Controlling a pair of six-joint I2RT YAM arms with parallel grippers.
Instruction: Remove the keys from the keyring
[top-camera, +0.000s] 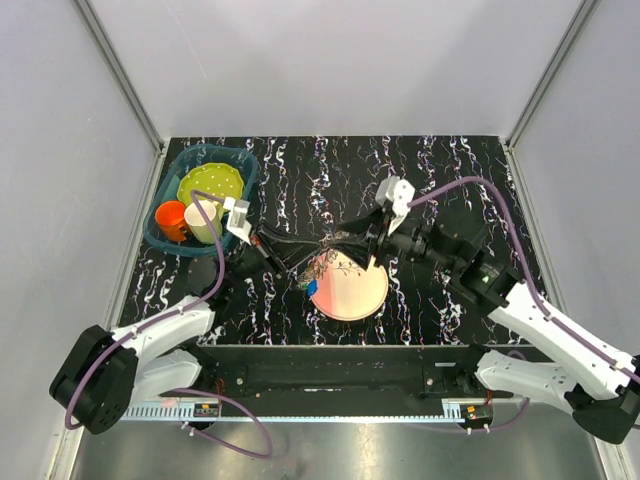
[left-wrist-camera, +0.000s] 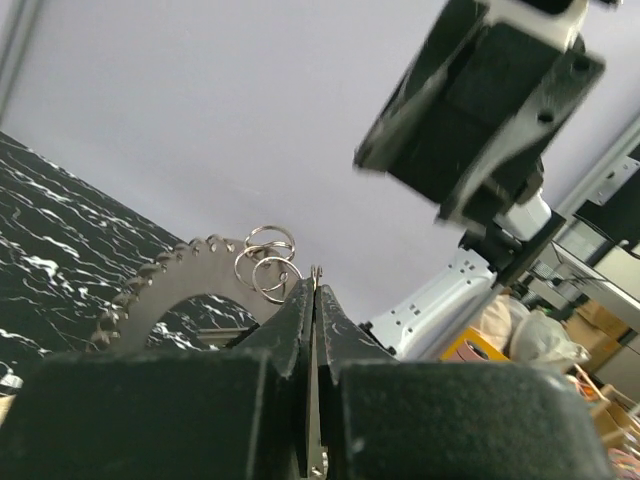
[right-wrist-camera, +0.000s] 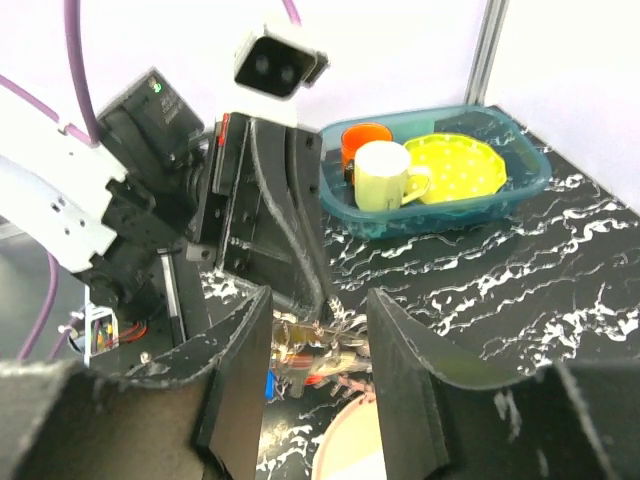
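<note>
Left gripper (left-wrist-camera: 314, 285): we see fingers pressed together, pinching thin edge of keyring (left-wrist-camera: 165, 290). Small split rings (left-wrist-camera: 268, 262) hang just beside tips.

Right gripper (right-wrist-camera: 318, 300): fingers (right-wrist-camera: 240, 380) spread, holding nothing. Keys (right-wrist-camera: 305, 358) bunch in gap between them; we cannot tell whether they touch.

Keyring held in air between both grippers, by far edge of pink plate (top-camera: 352, 292).

Left gripper body sits above and behind keyring in our right wrist view.

Teal basin (top-camera: 243, 168) sits far left, well apart, holding mug (right-wrist-camera: 383, 175), orange cup (right-wrist-camera: 362, 135) and yellow plate (right-wrist-camera: 462, 165).
</note>
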